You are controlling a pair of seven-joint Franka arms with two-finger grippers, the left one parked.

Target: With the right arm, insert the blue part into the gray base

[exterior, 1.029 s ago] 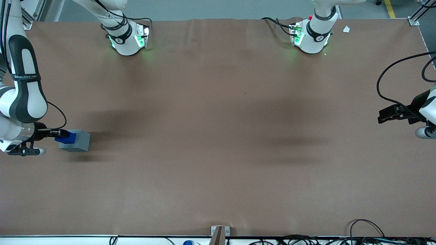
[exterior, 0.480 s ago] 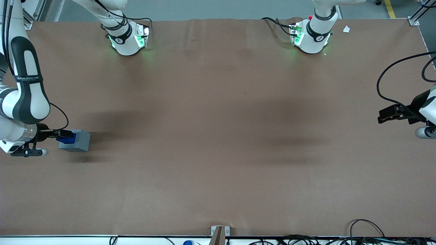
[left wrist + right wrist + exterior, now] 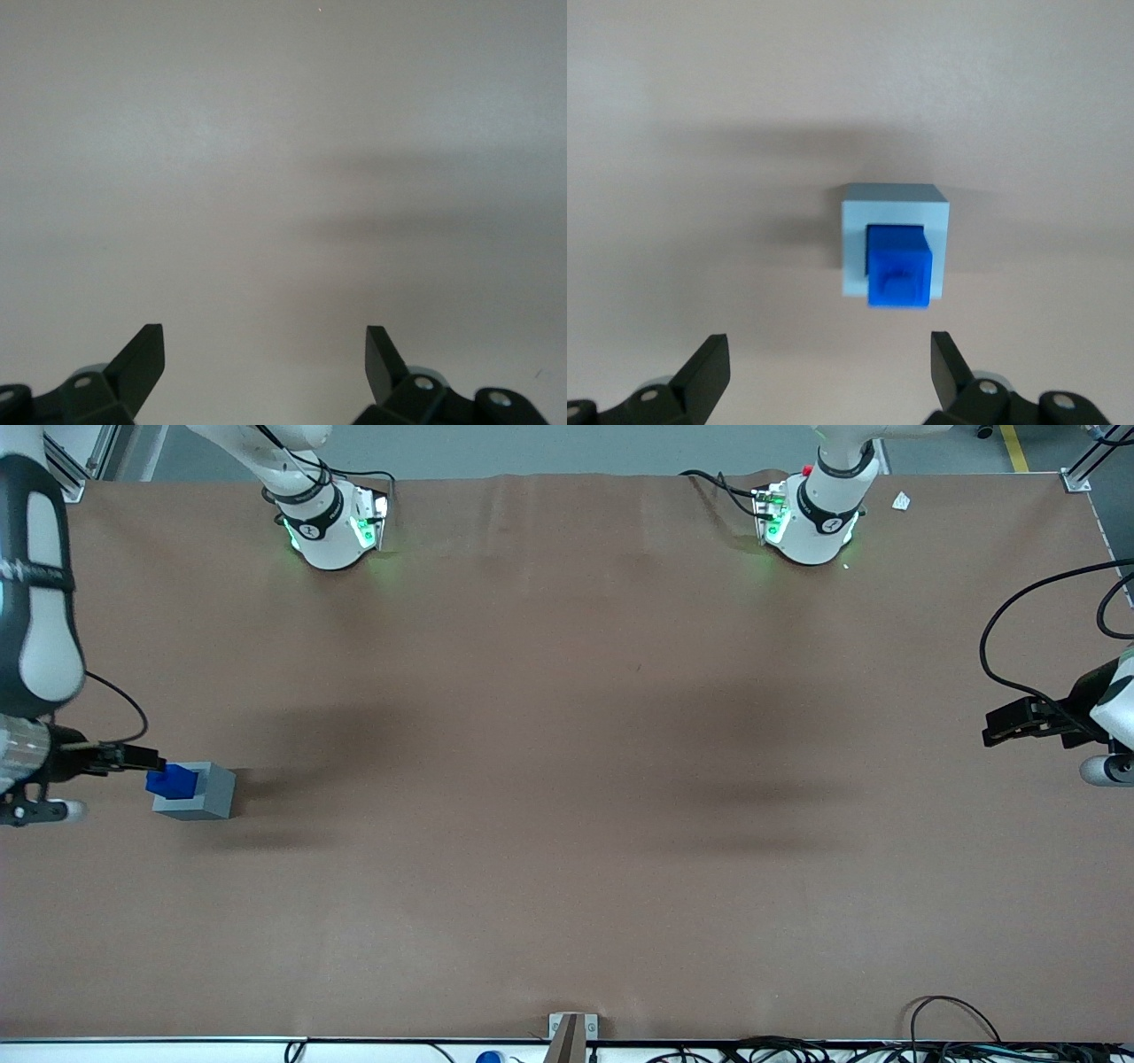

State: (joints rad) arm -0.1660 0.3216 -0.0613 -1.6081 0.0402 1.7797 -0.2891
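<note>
The small bright-blue plastic block stands seated in the light-gray cube base near the tabletop's working-arm edge; the right arm's black two-finger gripper hangs above, fingers spread, holding nothing.

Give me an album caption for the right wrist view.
Open end effector hovers above a small bright-blue plastic block seated in a light-gray cube base.

Blue part: smooth plastic, slight sheen, seated in the recess of the gray base, which is matt plastic. Table cover: brown, matt, cloth- or paper-like, faintly creased. Gripper, above the parts with fingers spread: matt black plastic.
</note>
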